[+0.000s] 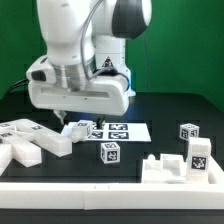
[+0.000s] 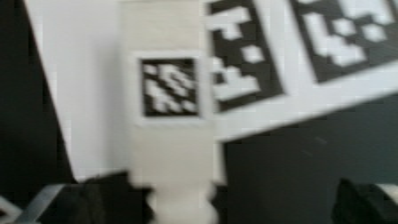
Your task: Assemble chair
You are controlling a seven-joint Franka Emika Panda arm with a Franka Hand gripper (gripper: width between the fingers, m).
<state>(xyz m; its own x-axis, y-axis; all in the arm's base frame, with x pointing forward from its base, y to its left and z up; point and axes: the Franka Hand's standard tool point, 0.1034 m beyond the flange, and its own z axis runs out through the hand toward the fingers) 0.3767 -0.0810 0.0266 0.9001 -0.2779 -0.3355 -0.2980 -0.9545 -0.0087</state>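
Straddling white chair post (image 2: 173, 150) bearing black-and-white tag, jaws spread; marker board (image 2: 80, 80) beneath.

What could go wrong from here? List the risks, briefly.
1. The open gripper straddles the white bar off-centre, with the bar nearer one finger; closing may shove or twist it instead of clamping squarely.
2. The bar overlaps the marker board in the wrist view, so a finger might catch the board's edge.
3. The small tagged cube sits close by; a swung bar might knock it.
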